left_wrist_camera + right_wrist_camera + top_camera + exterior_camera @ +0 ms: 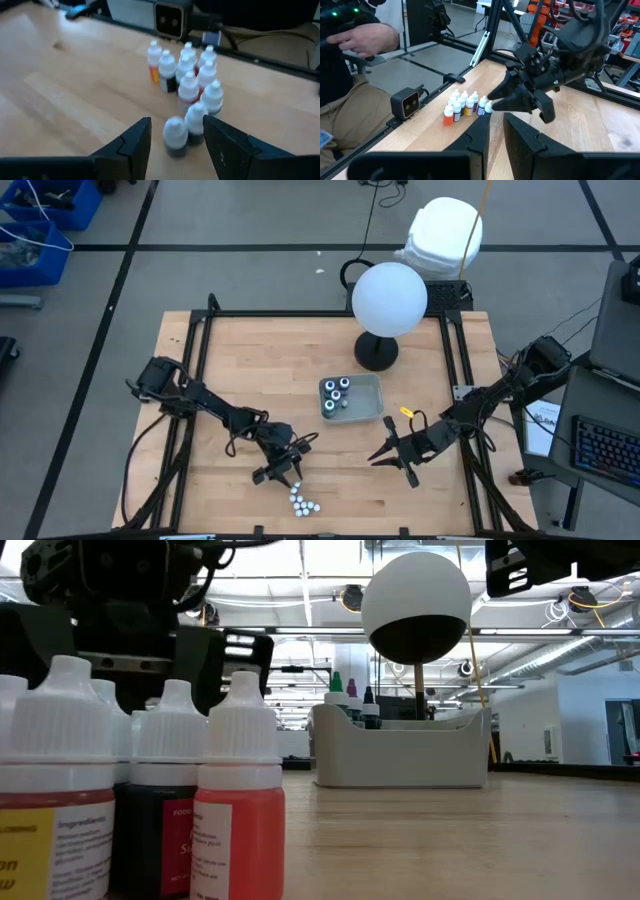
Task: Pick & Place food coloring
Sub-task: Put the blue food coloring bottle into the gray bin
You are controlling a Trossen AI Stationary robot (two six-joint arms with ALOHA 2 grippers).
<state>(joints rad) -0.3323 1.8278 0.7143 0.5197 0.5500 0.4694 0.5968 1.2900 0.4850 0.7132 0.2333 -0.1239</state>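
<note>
Left gripper (pixel 176 137) spread around one white-capped food coloring bottle (pixel 175 136) on tabletop (pixel 240 370); right gripper (pixel 392 455) slightly open, idle.

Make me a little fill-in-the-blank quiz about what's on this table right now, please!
1. The left gripper has its fingers ____ around one bottle of the cluster of little bottles.
2. The caps on those bottles are ____.
3. Other bottles already stand inside the grey ____ near the table's middle.
4. The right gripper has its fingers slightly open and holds ____.

Missing words: open; white; tray; nothing
</note>
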